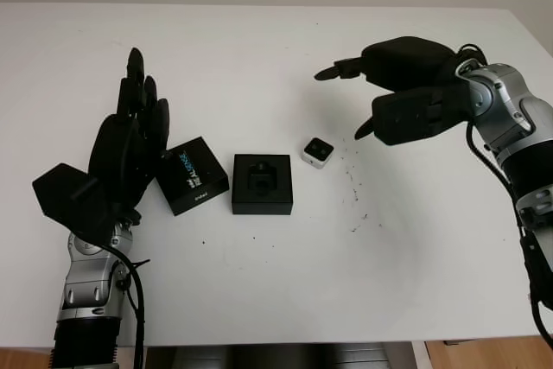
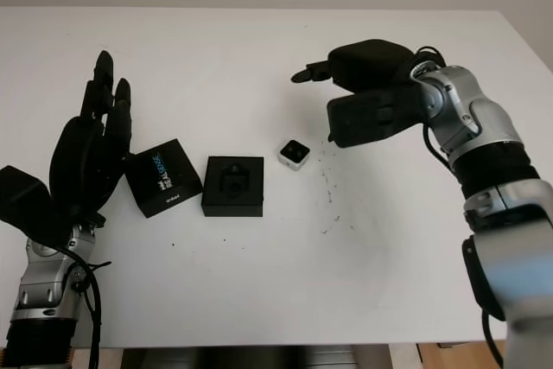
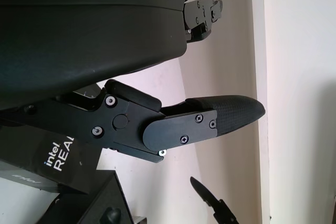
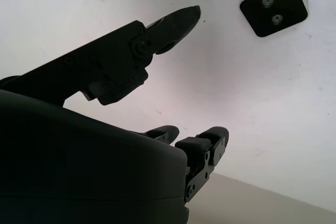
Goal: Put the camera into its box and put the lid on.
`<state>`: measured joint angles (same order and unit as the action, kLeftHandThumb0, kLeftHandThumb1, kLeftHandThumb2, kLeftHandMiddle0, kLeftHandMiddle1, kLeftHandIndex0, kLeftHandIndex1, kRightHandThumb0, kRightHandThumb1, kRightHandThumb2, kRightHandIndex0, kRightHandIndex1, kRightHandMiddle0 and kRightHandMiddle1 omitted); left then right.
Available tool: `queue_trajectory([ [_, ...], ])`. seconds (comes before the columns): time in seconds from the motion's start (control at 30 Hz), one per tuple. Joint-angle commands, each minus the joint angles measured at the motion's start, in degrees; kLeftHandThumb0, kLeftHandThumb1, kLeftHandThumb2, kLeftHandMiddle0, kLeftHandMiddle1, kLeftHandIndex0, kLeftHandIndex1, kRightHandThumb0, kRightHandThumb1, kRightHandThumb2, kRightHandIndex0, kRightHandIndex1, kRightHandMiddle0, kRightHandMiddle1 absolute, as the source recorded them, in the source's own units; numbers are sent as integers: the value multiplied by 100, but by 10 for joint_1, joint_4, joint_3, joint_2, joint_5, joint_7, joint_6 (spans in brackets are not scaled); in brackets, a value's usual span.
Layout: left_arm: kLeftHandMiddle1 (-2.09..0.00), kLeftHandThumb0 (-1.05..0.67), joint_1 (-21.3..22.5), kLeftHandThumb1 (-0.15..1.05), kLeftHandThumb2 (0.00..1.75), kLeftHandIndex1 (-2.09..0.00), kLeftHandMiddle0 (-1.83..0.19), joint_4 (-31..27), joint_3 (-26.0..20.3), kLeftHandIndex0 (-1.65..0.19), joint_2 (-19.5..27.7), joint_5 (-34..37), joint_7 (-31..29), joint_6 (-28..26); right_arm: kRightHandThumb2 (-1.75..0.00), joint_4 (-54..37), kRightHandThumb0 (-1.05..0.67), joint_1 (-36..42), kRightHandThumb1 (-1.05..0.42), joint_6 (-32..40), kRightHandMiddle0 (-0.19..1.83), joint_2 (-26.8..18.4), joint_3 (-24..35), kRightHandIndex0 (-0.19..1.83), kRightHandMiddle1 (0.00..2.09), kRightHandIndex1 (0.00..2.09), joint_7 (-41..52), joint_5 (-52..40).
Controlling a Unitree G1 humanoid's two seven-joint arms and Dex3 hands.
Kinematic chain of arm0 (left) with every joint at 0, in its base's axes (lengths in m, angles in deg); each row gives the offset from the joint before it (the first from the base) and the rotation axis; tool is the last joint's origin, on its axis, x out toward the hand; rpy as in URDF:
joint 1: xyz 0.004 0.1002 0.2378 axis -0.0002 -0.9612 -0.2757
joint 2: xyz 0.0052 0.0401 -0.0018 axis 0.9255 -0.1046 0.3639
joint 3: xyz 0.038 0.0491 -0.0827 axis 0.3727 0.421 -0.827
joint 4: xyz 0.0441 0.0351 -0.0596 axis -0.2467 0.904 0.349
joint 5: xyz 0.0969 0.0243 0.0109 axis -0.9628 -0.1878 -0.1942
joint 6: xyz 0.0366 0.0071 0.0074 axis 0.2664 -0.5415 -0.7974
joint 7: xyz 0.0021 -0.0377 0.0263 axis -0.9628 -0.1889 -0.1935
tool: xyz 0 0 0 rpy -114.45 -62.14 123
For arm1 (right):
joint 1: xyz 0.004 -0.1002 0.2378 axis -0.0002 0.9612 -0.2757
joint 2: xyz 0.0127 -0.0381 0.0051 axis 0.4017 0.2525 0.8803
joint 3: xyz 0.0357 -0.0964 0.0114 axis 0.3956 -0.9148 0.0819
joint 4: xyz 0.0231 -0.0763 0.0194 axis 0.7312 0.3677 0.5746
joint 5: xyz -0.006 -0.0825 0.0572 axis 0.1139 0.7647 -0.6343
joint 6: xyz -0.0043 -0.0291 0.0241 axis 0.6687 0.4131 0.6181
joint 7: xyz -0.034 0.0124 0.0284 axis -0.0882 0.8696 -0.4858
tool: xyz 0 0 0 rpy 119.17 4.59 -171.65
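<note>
Right wrist view, camera cut off, box open

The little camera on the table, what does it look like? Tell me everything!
The little camera is a small cube with a pale silvery shell and a black front showing two round lenses. It sits alone on the white table, just right of the open black box, not touching it. Nothing holds it; the right robot hand hovers above.

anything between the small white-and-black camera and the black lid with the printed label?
The open square black box sits between the small white-and-black camera and the black lid with the printed label, seen from the left eye view.
</note>
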<state>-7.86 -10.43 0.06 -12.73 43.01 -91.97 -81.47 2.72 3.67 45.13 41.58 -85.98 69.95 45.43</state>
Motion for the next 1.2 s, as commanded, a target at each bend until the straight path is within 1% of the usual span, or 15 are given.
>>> queue_trajectory([
  [0.0, -4, -71, -4, 105, 61, -2, 19, -14, -1, 19, 5, 0, 0, -4, -6, 5, -30, -17, -76, -14, 36, -12, -11, 33, 19, 17, -8, 14],
  [0.1, -5, -71, -4, 105, 60, -3, 19, -15, -1, 19, 5, 2, -2, -7, -6, 8, -27, -17, -78, -41, 38, -16, -21, 35, 18, 16, -25, 27],
  [0.23, -5, -70, -3, 105, 61, -3, 19, -13, -1, 19, 5, 2, -4, -7, -7, 9, -28, -11, -81, -58, 38, -17, -25, 37, 16, 15, -36, 36],
  [0.47, -5, -70, -1, 105, 60, -3, 19, -16, -2, 19, 5, 5, -6, -11, -5, 31, -31, -1, -79, -112, 45, -13, -33, 45, 16, 16, -84, 37],
  [0.63, -5, -71, 0, 105, 60, -3, 19, -17, -2, 19, 6, 4, -6, -12, -5, 46, -34, 2, -80, -122, 46, -6, -35, 46, 15, 16, -78, 27],
  [0.87, -4, -70, -1, 105, 60, -3, 19, -17, -3, 19, 6, 9, -8, -14, -6, 40, -36, 11, -81, -122, 46, -3, -35, 46, 14, 14, -52, 12],
  [1.17, -5, -71, -5, 105, 60, -3, 19, -23, -3, 19, 8, 4, -5, -17, -5, 31, -42, 31, -80, -105, 48, 2, -37, 48, 13, 13, -49, 15],
])
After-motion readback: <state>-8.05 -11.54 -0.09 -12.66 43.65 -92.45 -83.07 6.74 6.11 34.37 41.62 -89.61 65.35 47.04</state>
